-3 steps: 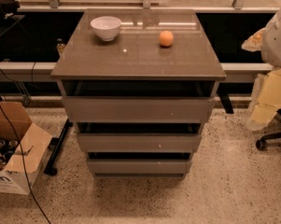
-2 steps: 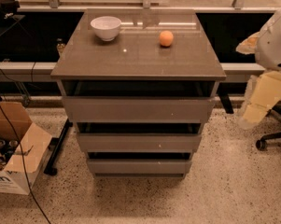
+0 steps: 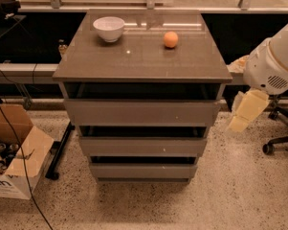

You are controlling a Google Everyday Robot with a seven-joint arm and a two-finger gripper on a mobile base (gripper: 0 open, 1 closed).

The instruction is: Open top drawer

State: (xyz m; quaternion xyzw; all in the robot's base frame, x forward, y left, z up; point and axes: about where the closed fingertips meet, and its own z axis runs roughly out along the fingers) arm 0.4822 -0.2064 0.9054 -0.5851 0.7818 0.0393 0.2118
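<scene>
Cream-coloured and blocky, the gripper (image 3: 245, 111) hangs at the right of the cabinet (image 3: 134, 59), higher than its top and apart from it, touching nothing. It is fully open; nothing shows in its hold. It hangs from a rounded, smooth white arm (image 3: 273, 63) with a vented patch on its shell.

Top drawer: a plain, flat, matt grey-brown panel with no handle, the widest and tallest of three fronts. It sits right under the cabinet's slab, with a dark band of shadow between its upper edge and the slab. The two lower drawers (image 3: 142, 146) have shorter, narrower fronts of the same finish, each with a dark gap above.

The slab is smooth and slightly glossy, with reflections near its back edge. A round white bowl (image 3: 109, 28) stands at its back left, and a small orange ball-shaped fruit (image 3: 171, 39) at its back right, well apart from the bowl.

The floor (image 3: 239, 190) is pale speckled stone. At the left lies an open cardboard box (image 3: 19, 164) with cans inside, and a black cable (image 3: 12, 128) runs across it. A black chair base (image 3: 280, 139) on castors stands at the right edge, behind the gripper.
</scene>
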